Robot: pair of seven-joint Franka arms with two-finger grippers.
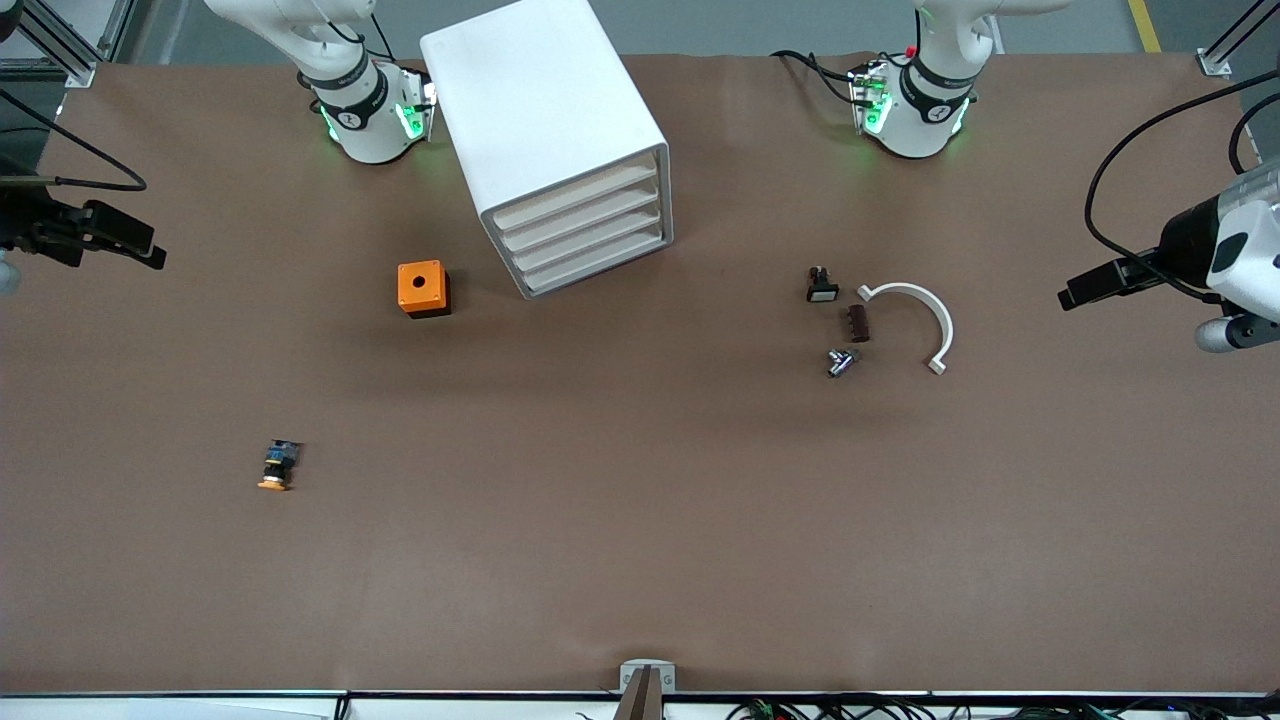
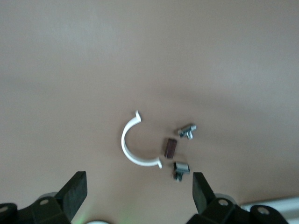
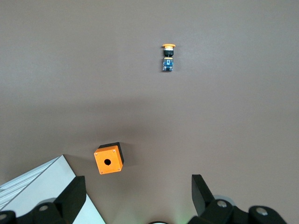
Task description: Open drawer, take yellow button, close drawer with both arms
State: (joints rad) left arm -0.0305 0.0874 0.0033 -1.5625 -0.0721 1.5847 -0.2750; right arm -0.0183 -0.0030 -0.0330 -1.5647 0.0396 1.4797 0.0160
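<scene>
On brown worktop (image 1: pixel 640 520), toward right arm's end and nearer the front camera than orange cube with round hole (image 1: pixel 424 289): tiny orange-capped black button (image 1: pixel 278 466), outside white four-drawer cabinet (image 1: pixel 560 140), drawers all shut. Left hand (image 2: pixel 139 191) and right hand (image 3: pixel 136 196) both spread wide, empty, parked high at worktop's ends. Risk: button small, could slip or skid out of a pinch if approached off-centre.

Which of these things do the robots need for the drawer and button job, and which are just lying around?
Needed for the job:
- white drawer cabinet, all drawers shut
- tiny orange-capped black button, lying out on the table
- left gripper and right gripper, both open

Just lying about:
- orange cube with a round hole
- white curved clip
- small black part with a white face
- brown block
- small silver metal part
</scene>
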